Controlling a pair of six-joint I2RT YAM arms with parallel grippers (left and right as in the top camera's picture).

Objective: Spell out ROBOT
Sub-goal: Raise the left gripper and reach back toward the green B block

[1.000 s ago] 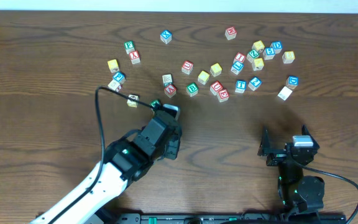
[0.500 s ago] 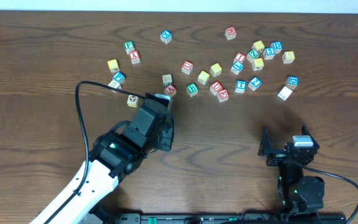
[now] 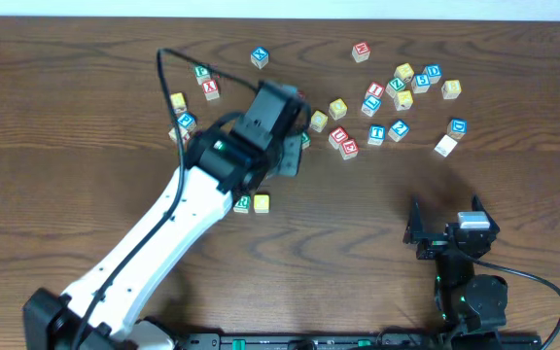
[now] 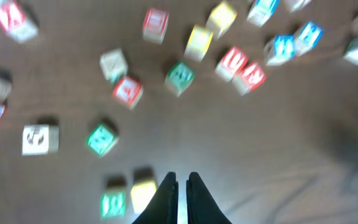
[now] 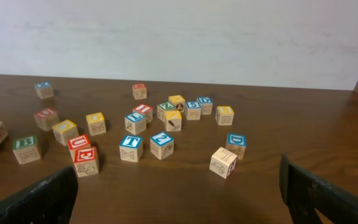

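A green-lettered cube [image 3: 242,204] and a yellow cube [image 3: 262,202] sit side by side, slightly apart, on the near middle of the table. In the left wrist view they show blurred as the green cube [image 4: 114,203] and the yellow cube [image 4: 143,194]. My left gripper [image 3: 286,163] [image 4: 182,180] hovers shut and empty beyond the pair. The green B cube [image 3: 303,139] [image 4: 179,78] [image 5: 27,144] lies beyond it. Further right is the blue T cube [image 3: 377,132] [image 5: 131,143]. My right gripper [image 3: 445,235] [image 5: 179,199] rests open and empty.
Several other letter cubes are scattered across the far half: yellow ones [image 3: 319,120], a red pair [image 3: 342,142] and a cluster at the far right [image 3: 416,83]. A pale cube [image 5: 222,162] lies nearest the right gripper. The left arm's cable [image 3: 178,56] arcs over the left cubes.
The left arm has swung away from me towards the cube cluster, still shut, and the green and yellow pair now shows behind it. The right arm has not moved.
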